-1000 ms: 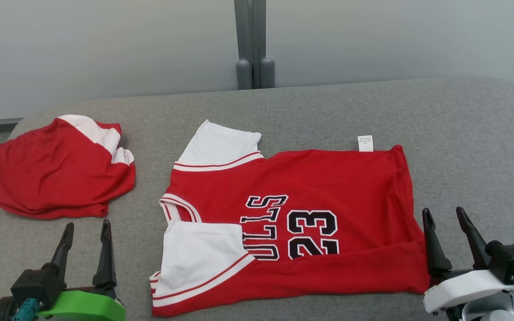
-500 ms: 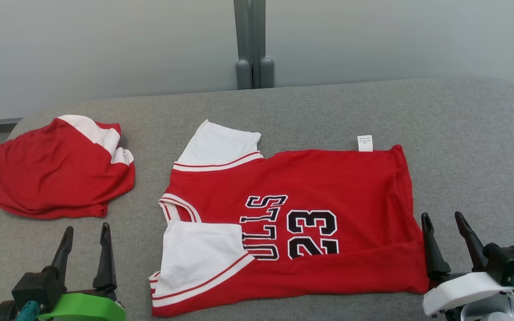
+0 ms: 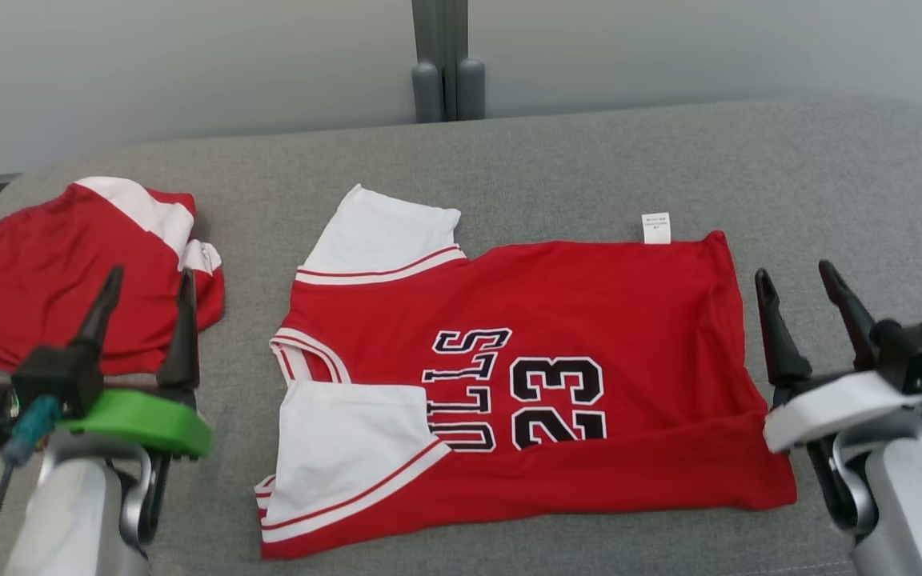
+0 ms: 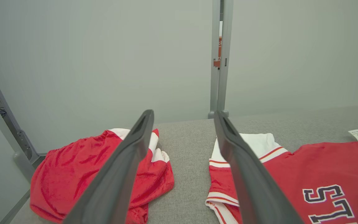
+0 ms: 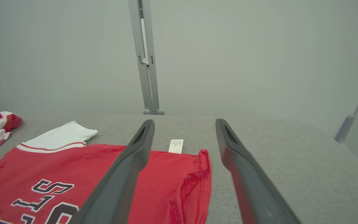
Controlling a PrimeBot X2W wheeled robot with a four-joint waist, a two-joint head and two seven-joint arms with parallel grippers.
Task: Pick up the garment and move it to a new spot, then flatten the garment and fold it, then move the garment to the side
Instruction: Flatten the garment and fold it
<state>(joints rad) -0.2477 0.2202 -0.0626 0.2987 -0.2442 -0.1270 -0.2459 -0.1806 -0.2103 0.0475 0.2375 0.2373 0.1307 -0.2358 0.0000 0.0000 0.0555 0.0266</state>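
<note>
The garment point(image 3: 589, 320), a red jersey with white sleeves and black "23" lettering, lies flat in the middle of the grey table point(image 3: 589, 160). Its near sleeve point(image 3: 349, 440) is folded over the chest, and a white label point(image 3: 656, 228) sticks out at its far edge. My left gripper point(image 3: 150, 274) hovers open to the jersey's left, with nothing between its fingers. Just past the jersey's right hem my right gripper point(image 3: 795, 270) is open and empty too. The left wrist view has the open left gripper point(image 4: 182, 112) left of the garment point(image 4: 322, 161). The right wrist view shows the open right gripper point(image 5: 184, 121) over the hem point(image 5: 204, 168).
A second red-and-white cloth bundle point(image 3: 21, 272) lies crumpled at the table's left end, partly behind my left fingers; I also see this bundle point(image 4: 73, 168) in the left wrist view. A grey post point(image 3: 438, 64) and pale wall panels stand behind the table. Bare table stretches to the right of the jersey.
Both grippers have risen and moved forward, still open. The left one now overlaps the bundle in the head view. The head camera has shifted a little; the jersey lies as before.
</note>
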